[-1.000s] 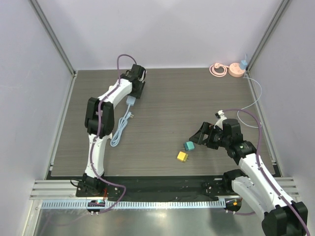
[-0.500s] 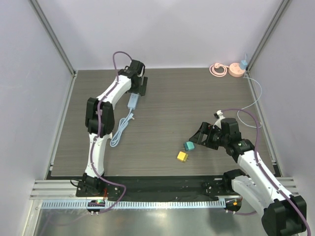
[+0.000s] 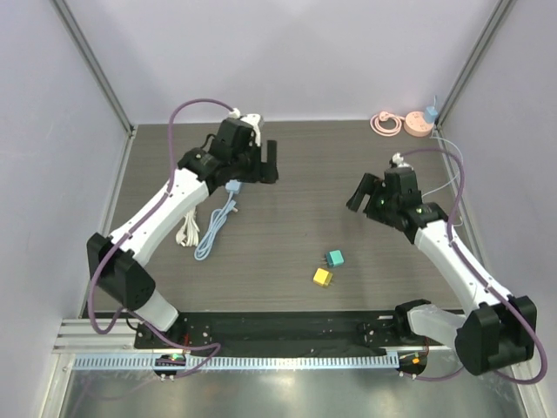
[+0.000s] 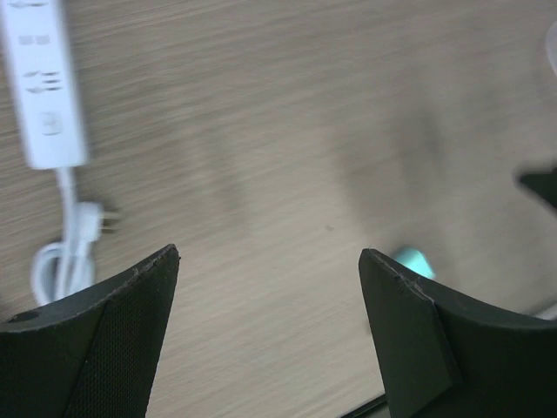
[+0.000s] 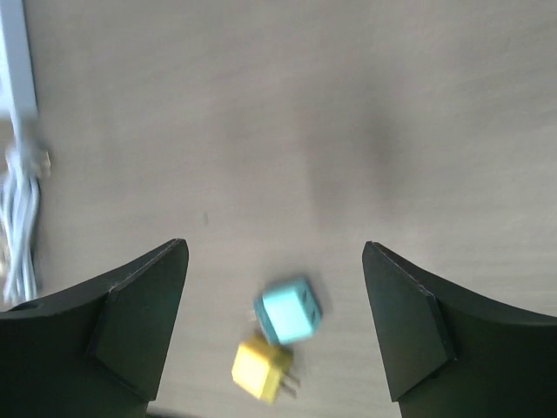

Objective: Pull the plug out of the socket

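A pale power strip (image 3: 232, 186) lies on the dark table, its cable (image 3: 211, 233) coiled toward the near left. In the left wrist view the strip (image 4: 43, 87) shows empty sockets, with its cord plug (image 4: 87, 228) beside it. A teal plug (image 3: 333, 259) and a yellow plug (image 3: 323, 277) lie loose mid-table, also seen in the right wrist view as teal plug (image 5: 289, 311) and yellow plug (image 5: 263, 370). My left gripper (image 3: 261, 165) is open and empty, just right of the strip. My right gripper (image 3: 365, 193) is open and empty, raised beyond the two plugs.
A pink round socket with coiled cord (image 3: 389, 123) and a small blue item (image 3: 431, 113) sit at the far right corner. A thin white cable (image 3: 448, 187) runs along the right edge. A white plug (image 3: 185, 233) lies by the strip's cable.
My left gripper swung from over the strip's far end to its right side. My right gripper pulled back and up from beside the teal plug toward the far right.
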Robot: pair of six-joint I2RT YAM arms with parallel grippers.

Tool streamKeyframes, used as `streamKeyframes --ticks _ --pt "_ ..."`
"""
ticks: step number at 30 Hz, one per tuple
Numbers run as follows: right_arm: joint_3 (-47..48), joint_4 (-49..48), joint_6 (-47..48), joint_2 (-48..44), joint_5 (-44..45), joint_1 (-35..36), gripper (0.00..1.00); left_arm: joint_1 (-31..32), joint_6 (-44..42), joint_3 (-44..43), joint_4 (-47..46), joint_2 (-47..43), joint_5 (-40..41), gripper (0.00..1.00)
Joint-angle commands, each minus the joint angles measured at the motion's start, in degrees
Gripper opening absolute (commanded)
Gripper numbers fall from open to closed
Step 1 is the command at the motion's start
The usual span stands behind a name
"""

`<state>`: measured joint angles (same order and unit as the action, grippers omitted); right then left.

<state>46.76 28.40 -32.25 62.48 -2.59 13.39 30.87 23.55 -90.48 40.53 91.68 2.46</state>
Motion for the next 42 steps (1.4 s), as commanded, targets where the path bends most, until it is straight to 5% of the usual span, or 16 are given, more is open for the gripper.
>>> streamKeyframes --ticks 1,11,15,23,31,42 --pt "12.08 -2.47 0.25 4.74 15.67 -0.99 0.87 2.61 2.46 2.67 -4.50 -1.85 -4.64 0.84" --pt "35.92 -10.47 0.86 34.17 18.85 -16.88 0.87 5.69 6.77 5.57 -7.57 -5.54 -12.48 0.83" --pt "47.26 -11.35 -1.40 47.18 12.89 -22.16 0.88 5.69 6.42 5.57 -7.57 -6.34 -12.04 0.83" --pt "69.68 -17.31 -5.80 73.36 10.85 -22.97 0.83 5.51 5.89 4.96 -6.96 -5.90 -11.77 0.84" --pt "82.86 -20.49 -10.72 86.49 12.09 -22.97 0.70 3.06 6.94 4.61 -6.61 -3.00 -15.55 0.83" --pt "94.29 -11.28 -8.46 95.55 17.69 -19.81 0.56 -0.37 10.20 4.78 -7.66 -0.89 -22.23 0.80"
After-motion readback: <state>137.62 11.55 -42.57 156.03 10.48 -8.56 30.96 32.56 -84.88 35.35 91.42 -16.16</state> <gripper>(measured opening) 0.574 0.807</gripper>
